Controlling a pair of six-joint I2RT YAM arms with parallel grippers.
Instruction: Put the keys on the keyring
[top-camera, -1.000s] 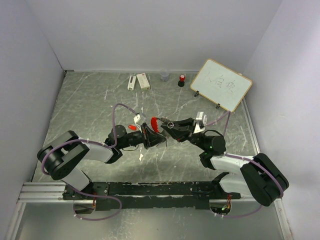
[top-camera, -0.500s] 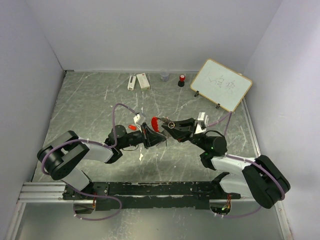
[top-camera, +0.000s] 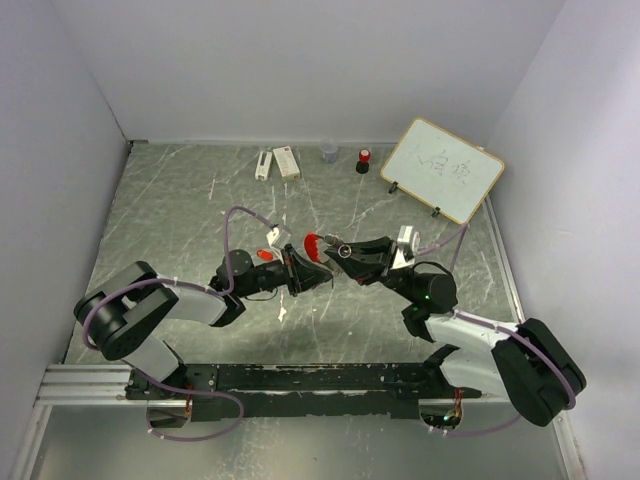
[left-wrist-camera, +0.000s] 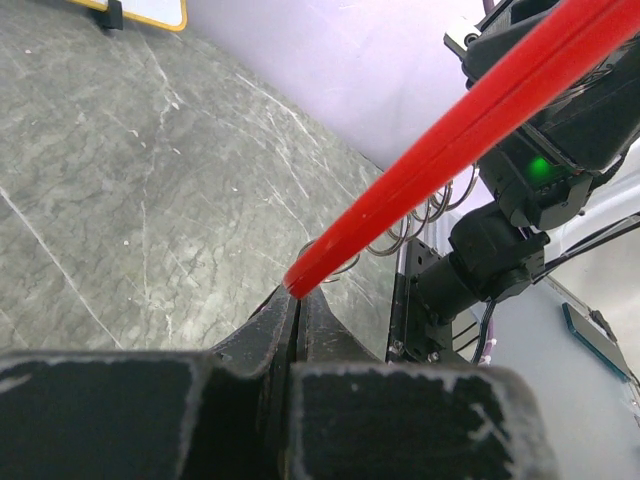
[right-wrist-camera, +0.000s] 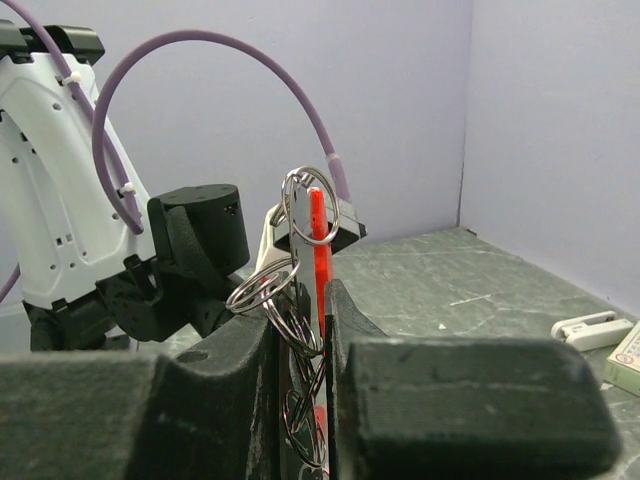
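Above the table's middle my two grippers meet tip to tip. The left gripper (top-camera: 312, 264) (left-wrist-camera: 298, 296) is shut below the keyring's red oblong fob (top-camera: 312, 243) (left-wrist-camera: 470, 120). The right gripper (top-camera: 341, 252) (right-wrist-camera: 305, 298) is shut on the keyring (right-wrist-camera: 262, 290), with its chain of silver rings and the fob (right-wrist-camera: 317, 230) standing upright between the fingers. One ring pokes out above the jaws. A key with a red tag (top-camera: 264, 255) lies on the table by the left wrist, apart from both grippers. No other key shows.
A small whiteboard (top-camera: 442, 170) stands at the back right. Along the back wall lie two white items (top-camera: 276, 162), a grey cup (top-camera: 329, 152) and a red-capped black cylinder (top-camera: 363, 159). A purple cable (top-camera: 240, 215) loops over the left arm.
The right arm's elbow has drifted slightly to the right. Both grippers stay shut in nearly the same spot.
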